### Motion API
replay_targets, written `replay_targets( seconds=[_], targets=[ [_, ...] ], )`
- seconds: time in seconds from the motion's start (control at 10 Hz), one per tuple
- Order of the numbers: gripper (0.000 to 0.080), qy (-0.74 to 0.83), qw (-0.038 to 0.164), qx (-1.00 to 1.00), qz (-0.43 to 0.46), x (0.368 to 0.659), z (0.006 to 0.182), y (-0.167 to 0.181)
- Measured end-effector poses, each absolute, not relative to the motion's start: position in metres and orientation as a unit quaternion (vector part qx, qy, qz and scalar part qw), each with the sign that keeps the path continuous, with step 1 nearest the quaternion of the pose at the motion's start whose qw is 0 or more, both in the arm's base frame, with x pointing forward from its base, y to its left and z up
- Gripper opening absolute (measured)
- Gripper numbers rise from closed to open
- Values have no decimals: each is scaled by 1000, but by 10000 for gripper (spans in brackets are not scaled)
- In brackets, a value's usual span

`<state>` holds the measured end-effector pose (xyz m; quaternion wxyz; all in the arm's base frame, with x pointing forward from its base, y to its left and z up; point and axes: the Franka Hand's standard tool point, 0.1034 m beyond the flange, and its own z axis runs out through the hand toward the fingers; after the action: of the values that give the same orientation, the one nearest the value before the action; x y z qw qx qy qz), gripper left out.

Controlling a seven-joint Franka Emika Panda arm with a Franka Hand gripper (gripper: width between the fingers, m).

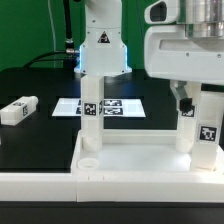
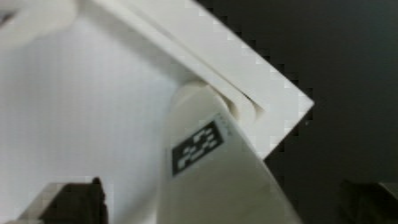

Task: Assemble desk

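leg stands upright in slab corner, long axis vertical; jaws wide astride it

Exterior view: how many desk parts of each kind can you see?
Desk slab: 1
Upright legs: 3
Loose leg, lying flat: 1
Total: 5

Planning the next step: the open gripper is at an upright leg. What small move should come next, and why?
Probably close the gripper on the upright leg to turn it. Its fingers stand wide of the upright leg, so they must close before it can be turned.
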<state>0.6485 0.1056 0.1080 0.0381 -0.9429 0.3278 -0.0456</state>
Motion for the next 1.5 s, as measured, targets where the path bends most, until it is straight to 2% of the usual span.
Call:
replay_targets(
  seconds=[0.1,0.2,0.4,0.5,0.6,1.1,1.3,1.5],
  targets=[
    [649,232,30,-971,-53,650,109,102],
    [649,225,30,-972,-57,651,108,101],
    [376,244,31,-968,-56,651,108,101],
    [376,247,31,-967,-56,651,108,101],
    [288,283,33,-957,-55,651,107,100],
    [288,524,46,-850,-37,649,106,94],
    [291,690,52,-722,-24,647,105,97],
    [291,782,66,-620,-15,645,105,100]
  ],
)
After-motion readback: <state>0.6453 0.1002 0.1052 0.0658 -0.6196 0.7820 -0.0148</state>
